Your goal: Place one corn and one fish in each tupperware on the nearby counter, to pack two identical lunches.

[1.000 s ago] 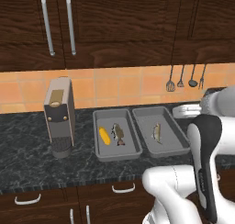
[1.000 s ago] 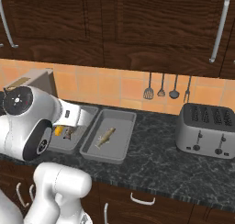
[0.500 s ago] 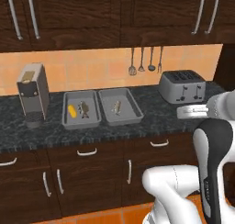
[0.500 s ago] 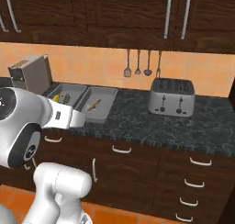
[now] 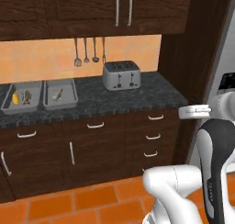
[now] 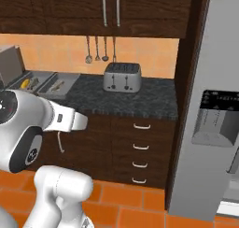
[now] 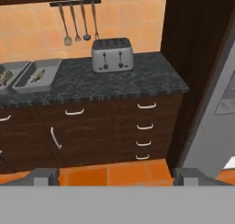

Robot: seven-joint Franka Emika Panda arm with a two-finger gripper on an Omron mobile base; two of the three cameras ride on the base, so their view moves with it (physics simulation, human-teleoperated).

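Left base view: counter [image 5: 119,99] black marble | toaster [image 5: 121,75] | floor [image 5: 82,200] orange tile

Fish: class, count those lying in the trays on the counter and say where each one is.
2. One fish lies in the left tray beside the corn; the other fish lies alone in the right tray.

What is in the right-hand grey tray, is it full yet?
Not full: the right tray holds one fish and no corn.

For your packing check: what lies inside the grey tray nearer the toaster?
One small grey-brown fish in the grey rectangular tray; no yellow cob visible there. Nothing covers its floor.
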